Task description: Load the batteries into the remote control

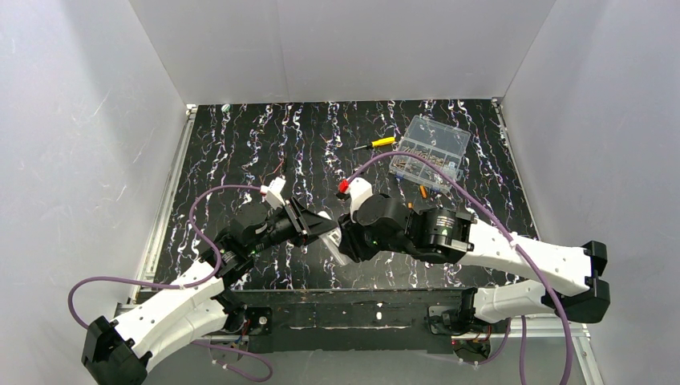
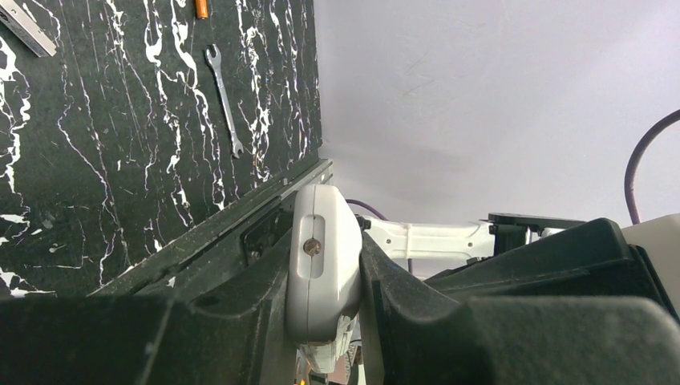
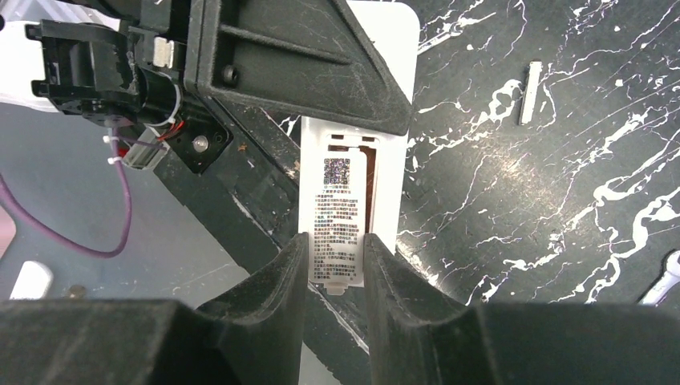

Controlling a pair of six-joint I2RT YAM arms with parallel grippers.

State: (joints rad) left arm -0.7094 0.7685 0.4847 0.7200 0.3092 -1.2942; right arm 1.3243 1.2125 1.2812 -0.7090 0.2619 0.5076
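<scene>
My left gripper [image 1: 309, 224] is shut on the white remote control [image 1: 333, 241] and holds it above the table. In the left wrist view the remote [image 2: 325, 233] stands end-on between the black fingers [image 2: 401, 297]. In the right wrist view the remote [image 3: 389, 200] shows its back. My right gripper [image 3: 337, 249] is shut on the labelled white battery cover [image 3: 337, 208], which lies over the compartment. One orange battery [image 1: 422, 191] lies on the table by the clear box; it also shows in the left wrist view [image 2: 201, 8]. I see no second battery for certain.
A clear compartment box [image 1: 429, 152] and a yellow-handled screwdriver [image 1: 377, 143] lie at the back right. A small wrench [image 2: 223, 96] and a pale bar [image 3: 525, 92] lie on the black marbled mat [image 1: 240, 152]. White walls enclose the table.
</scene>
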